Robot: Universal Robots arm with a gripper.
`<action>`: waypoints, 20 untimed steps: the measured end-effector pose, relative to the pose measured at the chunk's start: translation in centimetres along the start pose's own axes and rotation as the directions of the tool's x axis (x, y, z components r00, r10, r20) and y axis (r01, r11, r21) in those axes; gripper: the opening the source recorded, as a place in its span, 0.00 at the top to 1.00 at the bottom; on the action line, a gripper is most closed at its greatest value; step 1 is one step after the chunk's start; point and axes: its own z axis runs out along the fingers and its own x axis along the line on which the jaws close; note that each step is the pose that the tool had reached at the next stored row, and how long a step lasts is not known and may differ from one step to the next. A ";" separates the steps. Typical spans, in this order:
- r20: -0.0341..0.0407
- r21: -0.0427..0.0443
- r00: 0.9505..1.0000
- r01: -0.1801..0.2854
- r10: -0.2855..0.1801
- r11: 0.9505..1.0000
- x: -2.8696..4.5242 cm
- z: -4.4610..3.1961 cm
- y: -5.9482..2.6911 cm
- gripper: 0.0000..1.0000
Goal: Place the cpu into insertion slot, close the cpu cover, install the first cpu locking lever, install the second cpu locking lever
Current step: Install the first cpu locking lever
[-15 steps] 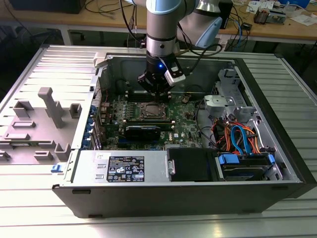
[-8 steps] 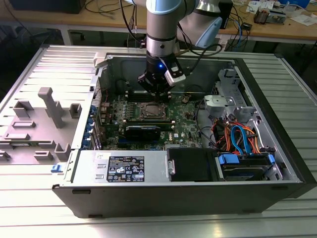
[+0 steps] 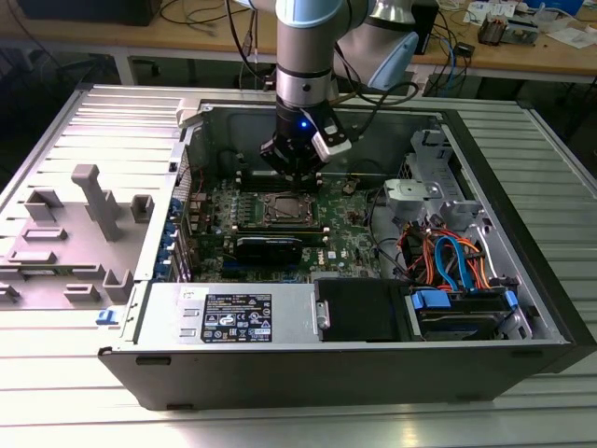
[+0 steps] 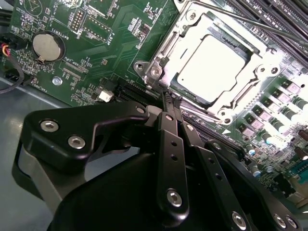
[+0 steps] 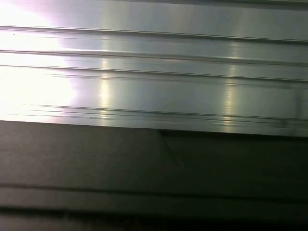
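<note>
In the exterior view my gripper (image 3: 297,177) hangs inside the open computer case, just behind the insertion slot (image 3: 284,208) on the green motherboard (image 3: 350,229). The second wrist view shows the cpu (image 4: 211,67) lying flat in the socket, its silver top bright. The cpu cover (image 4: 166,48) lies down over it and frames it. A thin lever rod (image 4: 250,21) runs along one side of the socket and another (image 4: 202,115) along the side nearest my fingers. My gripper (image 4: 169,98) is shut, tips together at the cover's corner, and a grip on anything is not visible.
A coin battery (image 4: 47,45) sits on the board away from the socket. A black card (image 3: 269,246), the power supply (image 3: 242,317) and a bundle of drive cables (image 3: 448,261) crowd the case. A grey fixture tray (image 3: 84,224) lies outside on the exterior view's left.
</note>
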 end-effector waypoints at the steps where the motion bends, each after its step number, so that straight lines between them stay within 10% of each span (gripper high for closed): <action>1: 0.000 0.000 1.000 0.004 -0.004 1.000 0.00 0.00 0.00 0.89; 20: 0.000 0.002 1.000 0.007 -0.007 1.000 -0.35 0.38 -0.43 0.89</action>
